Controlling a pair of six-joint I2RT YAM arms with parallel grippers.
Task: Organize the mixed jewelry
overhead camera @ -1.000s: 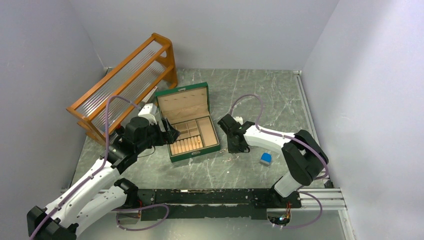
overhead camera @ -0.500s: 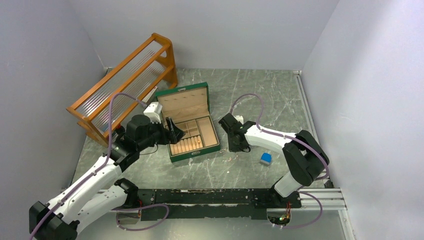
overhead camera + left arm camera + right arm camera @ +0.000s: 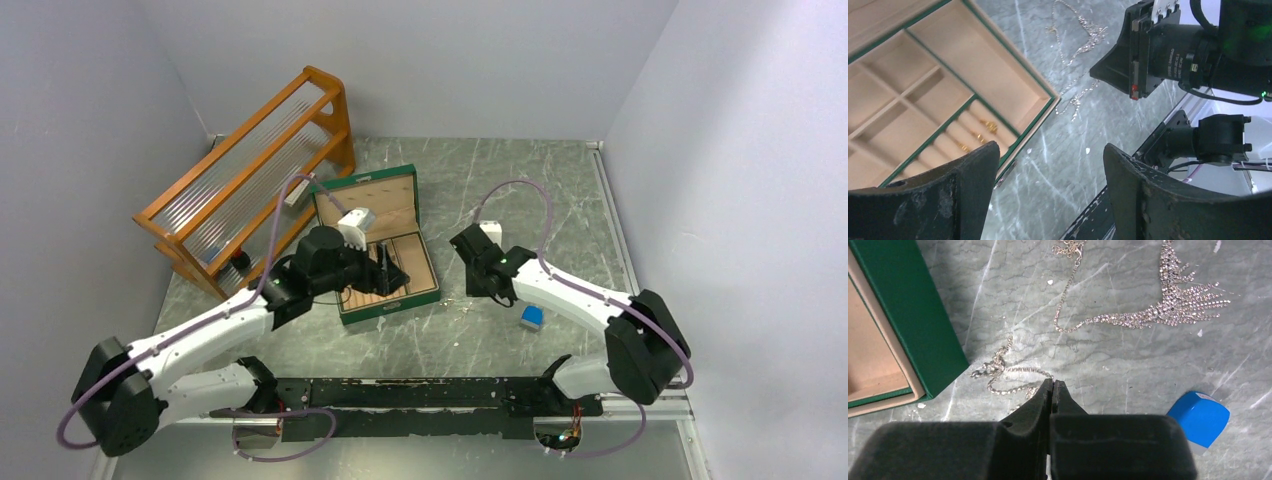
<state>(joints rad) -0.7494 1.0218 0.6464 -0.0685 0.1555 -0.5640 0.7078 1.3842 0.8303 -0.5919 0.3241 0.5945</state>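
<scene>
The right pincer (image 3: 1053, 385) was squeezed tight shut, with its tips a little above the stone table (image 3: 1128, 365), right at the end of the small chain (image 3: 1008, 374). The chain lay just ahead of the pincer and to its left. It could not be told whether a link was caught. The sparkly necklace (image 3: 1168, 310) was spread farther ahead and to the right, the blue block (image 3: 1200, 417) was close on the right, and the green box (image 3: 913, 305) was off to the left. The left pincer (image 3: 1050, 150) was held wide open above the box's corner, and small gold pieces (image 3: 985, 127) were seen below it in a slot. For a good pick, the chain probably needed to be nipped low and lifted slowly, so that it was not dropped or snagged on the box wall.
</scene>
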